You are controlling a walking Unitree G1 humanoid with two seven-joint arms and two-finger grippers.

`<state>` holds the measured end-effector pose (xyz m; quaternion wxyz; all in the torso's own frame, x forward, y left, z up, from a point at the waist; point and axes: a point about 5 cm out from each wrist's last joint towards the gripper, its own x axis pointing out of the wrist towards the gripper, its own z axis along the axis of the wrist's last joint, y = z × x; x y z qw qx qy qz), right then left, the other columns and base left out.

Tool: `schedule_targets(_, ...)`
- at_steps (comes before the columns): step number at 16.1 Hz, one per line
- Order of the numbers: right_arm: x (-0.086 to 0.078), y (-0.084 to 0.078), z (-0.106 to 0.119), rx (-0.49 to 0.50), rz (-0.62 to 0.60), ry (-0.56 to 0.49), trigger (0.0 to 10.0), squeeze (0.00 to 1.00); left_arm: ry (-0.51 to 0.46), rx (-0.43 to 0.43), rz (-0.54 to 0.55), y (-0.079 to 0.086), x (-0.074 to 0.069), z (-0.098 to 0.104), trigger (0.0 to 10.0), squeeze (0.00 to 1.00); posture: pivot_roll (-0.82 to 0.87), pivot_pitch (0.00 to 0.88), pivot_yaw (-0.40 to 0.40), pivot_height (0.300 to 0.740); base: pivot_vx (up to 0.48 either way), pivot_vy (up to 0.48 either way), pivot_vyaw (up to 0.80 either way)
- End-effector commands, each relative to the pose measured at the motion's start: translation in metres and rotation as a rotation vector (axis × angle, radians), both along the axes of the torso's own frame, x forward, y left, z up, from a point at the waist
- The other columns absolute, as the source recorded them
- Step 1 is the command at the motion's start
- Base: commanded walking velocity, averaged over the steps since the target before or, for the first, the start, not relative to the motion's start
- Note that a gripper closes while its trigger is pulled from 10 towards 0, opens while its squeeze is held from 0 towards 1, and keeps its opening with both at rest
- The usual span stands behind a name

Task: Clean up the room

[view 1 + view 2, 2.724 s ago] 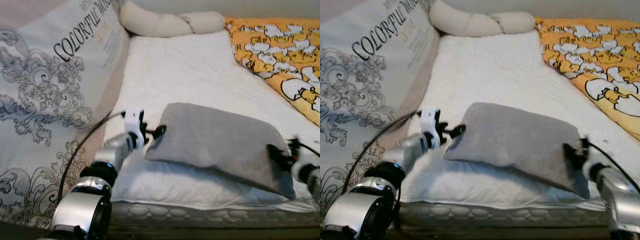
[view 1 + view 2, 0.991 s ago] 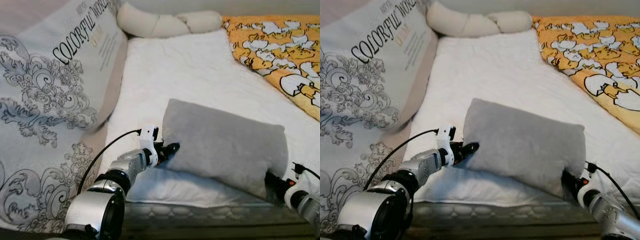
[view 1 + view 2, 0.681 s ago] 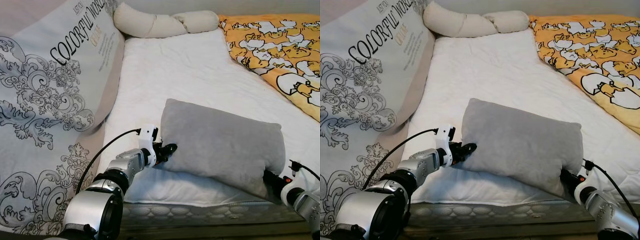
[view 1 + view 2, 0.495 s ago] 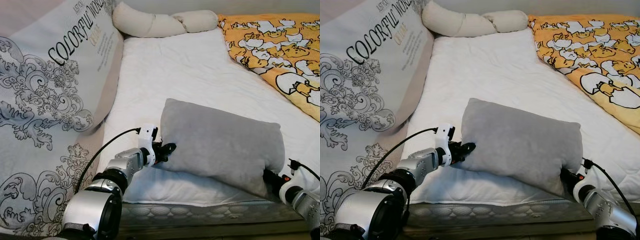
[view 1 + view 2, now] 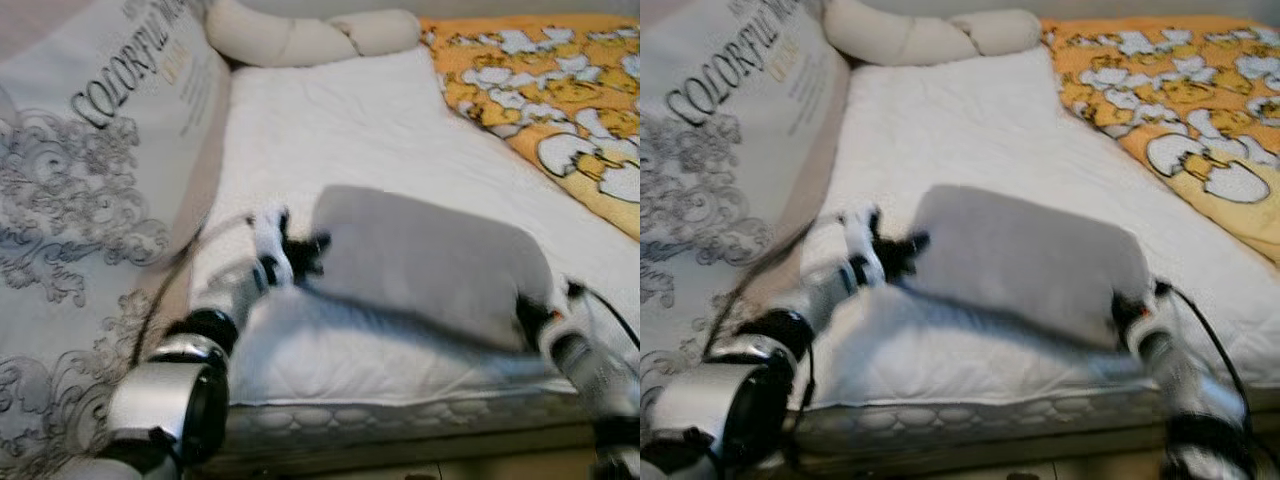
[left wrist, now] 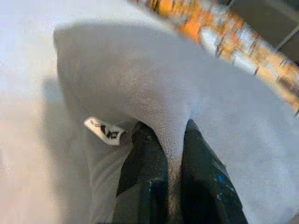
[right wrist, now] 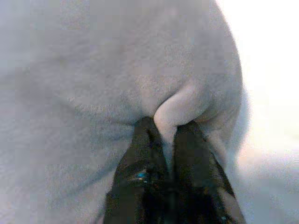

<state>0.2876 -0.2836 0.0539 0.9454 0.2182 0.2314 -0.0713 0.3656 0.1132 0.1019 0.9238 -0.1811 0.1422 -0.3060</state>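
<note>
A grey pillow [image 5: 425, 260] is held just above the near part of the white mattress [image 5: 370, 130]. My left gripper [image 5: 312, 246] is shut on the pillow's left edge, and the left wrist view shows a fold of grey fabric pinched between its fingers [image 6: 145, 158]. My right gripper [image 5: 528, 312] is shut on the pillow's right end; the right wrist view shows a pinched bulge of fabric [image 7: 175, 109] between its fingers. A small white label [image 6: 103, 130] hangs from the pillow near the left gripper.
A large grey-patterned cushion with lettering [image 5: 100, 170] leans along the left side of the bed. A cream bolster [image 5: 300, 35] lies at the head. An orange duck-print blanket [image 5: 550, 100] covers the right side. The mattress's front edge [image 5: 400, 420] is near me.
The view has blurred and shifted. The pillow, still held at both ends, sits lower at its right end than half a second ago.
</note>
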Motion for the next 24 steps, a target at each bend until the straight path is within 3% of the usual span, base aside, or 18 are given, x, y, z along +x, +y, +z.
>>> schedule_targets(1,0.022,0.018,0.012,-0.007,0.041,-0.057,0.0,0.00,-0.144,-0.014,0.057,0.015,0.014,0.034,0.0,0.00,-0.13,0.000,0.095,0.740,0.000,0.000,0.00)
schedule_targets(4,0.060,0.052,0.038,-0.011,0.101,-0.155,0.0,0.00,-0.313,-0.015,0.165,0.045,0.021,0.068,0.0,0.00,-0.09,0.000,0.078,0.740,0.000,0.000,0.00)
schedule_targets(6,0.087,0.089,0.064,-0.008,0.177,-0.244,0.0,0.00,-0.473,0.065,0.297,0.081,0.013,0.090,0.0,0.00,-0.06,0.000,0.060,0.740,0.000,0.000,0.00)
schedule_targets(7,0.092,0.102,0.066,-0.039,0.207,-0.237,3.7,0.00,-0.501,0.133,0.328,0.093,0.005,0.086,0.0,0.00,-0.04,0.000,0.052,0.740,0.000,0.000,0.00)
schedule_targets(8,0.094,0.109,0.065,-0.072,0.238,-0.221,10.0,0.00,-0.468,0.173,0.333,0.099,-0.001,0.076,0.0,0.00,-0.03,0.000,0.045,0.740,0.000,0.000,0.00)
schedule_targets(9,0.094,0.116,0.060,-0.141,0.281,-0.189,10.0,0.00,-0.385,0.245,0.333,0.107,-0.014,0.052,0.0,0.00,-0.01,0.000,0.036,0.740,0.000,0.000,0.00)
schedule_targets(10,0.093,0.115,0.055,-0.187,0.272,-0.166,10.0,1.00,-0.294,0.316,0.292,0.107,-0.026,0.026,0.0,0.00,0.00,0.000,0.029,0.740,0.000,0.000,0.00)
schedule_targets(13,0.087,0.096,0.046,-0.285,0.197,-0.134,10.0,1.00,-0.178,0.376,0.181,0.087,-0.050,-0.013,0.0,0.00,0.00,0.000,0.027,0.740,0.000,0.000,0.00)
schedule_targets(14,0.084,0.078,0.045,-0.324,0.131,-0.143,10.0,1.00,-0.137,0.394,0.124,0.072,-0.059,-0.026,0.0,0.00,0.00,0.000,0.032,0.740,0.000,0.000,0.00)
schedule_targets(16,0.084,0.064,0.053,-0.310,0.086,-0.202,10.0,1.00,-0.114,0.405,0.079,0.063,-0.061,-0.028,0.0,0.00,0.00,0.000,0.038,0.740,0.000,0.000,0.00)
schedule_targets(18,0.088,0.064,0.069,-0.213,0.180,-0.320,10.0,1.00,-0.076,0.412,0.036,0.056,-0.061,-0.028,0.0,0.00,-0.01,0.000,0.045,0.740,0.000,0.000,0.00)
schedule_targets(19,0.085,0.070,0.065,-0.229,0.317,-0.303,10.0,1.00,-0.033,0.375,-0.030,0.045,-0.064,-0.028,0.0,0.00,-0.01,0.000,0.049,0.740,0.000,0.000,0.00)
schedule_targets(20,0.083,0.071,0.062,-0.248,0.354,-0.281,10.0,1.00,-0.017,0.358,-0.056,0.041,-0.066,-0.028,0.0,0.00,-0.01,0.000,0.049,0.740,0.000,0.000,0.00)
schedule_targets(21,0.077,0.071,0.049,-0.305,0.399,-0.207,10.0,1.00,0.040,0.286,-0.146,0.027,-0.073,-0.027,0.0,0.00,-0.01,0.000,0.050,0.740,0.000,0.000,0.00)
schedule_targets(22,0.071,0.072,0.035,-0.318,0.397,-0.143,10.0,0.00,0.104,0.190,-0.251,0.010,-0.082,-0.026,0.0,0.00,-0.01,0.000,0.052,0.740,0.000,0.000,0.00)
schedule_targets(24,0.060,0.078,0.014,-0.310,0.419,-0.057,10.0,0.00,0.168,0.015,-0.322,-0.015,-0.087,-0.019,0.0,0.00,-0.01,0.000,0.049,0.740,0.000,0.000,0.00)
